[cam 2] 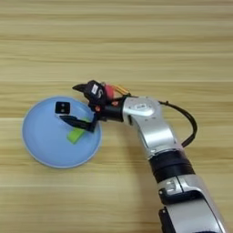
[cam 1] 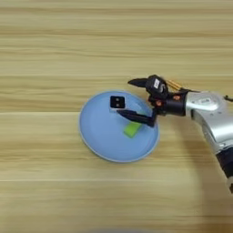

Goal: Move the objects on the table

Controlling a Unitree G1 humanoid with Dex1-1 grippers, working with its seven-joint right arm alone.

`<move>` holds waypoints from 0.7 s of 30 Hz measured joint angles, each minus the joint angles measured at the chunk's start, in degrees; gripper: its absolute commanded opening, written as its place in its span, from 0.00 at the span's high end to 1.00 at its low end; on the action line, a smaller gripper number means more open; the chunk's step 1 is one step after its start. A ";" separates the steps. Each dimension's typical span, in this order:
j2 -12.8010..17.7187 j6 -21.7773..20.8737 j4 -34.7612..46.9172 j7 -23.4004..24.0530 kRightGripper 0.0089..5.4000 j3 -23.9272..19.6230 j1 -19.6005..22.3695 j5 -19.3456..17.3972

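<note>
A large round light-blue plate (cam 1: 98, 136) lies on the wooden table (cam 1: 54, 54). On its upper middle part sits a small black cube (cam 1: 117, 102) with white sides. A flat lime-green block (cam 1: 132, 129) lies on the plate just below and right of the cube. My right gripper (cam 1: 127, 97) reaches in from the right, open over the plate's right rim. One black finger points left above the plate's top edge; the other lies low over the plate, between cube and green block, partly covering the block. The cube sits between the two fingers and neither touches it.
The silver forearm (cam 2: 150, 123) runs from the bottom right up to the plate's right edge, with a black cable (cam 2: 189, 125) looping beside it. Bare wood surrounds the plate on all other sides.
</note>
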State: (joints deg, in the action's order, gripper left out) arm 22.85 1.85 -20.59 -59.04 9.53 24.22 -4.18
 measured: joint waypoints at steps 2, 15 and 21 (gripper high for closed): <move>-0.51 0.01 -0.65 0.10 0.00 0.47 0.04 0.71; -3.27 0.30 -6.84 2.45 0.00 2.32 1.59 4.17; -3.84 0.19 -9.27 3.44 0.00 2.31 3.29 4.75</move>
State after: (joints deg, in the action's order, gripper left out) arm 19.01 2.04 -29.86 -55.60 11.84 27.51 0.57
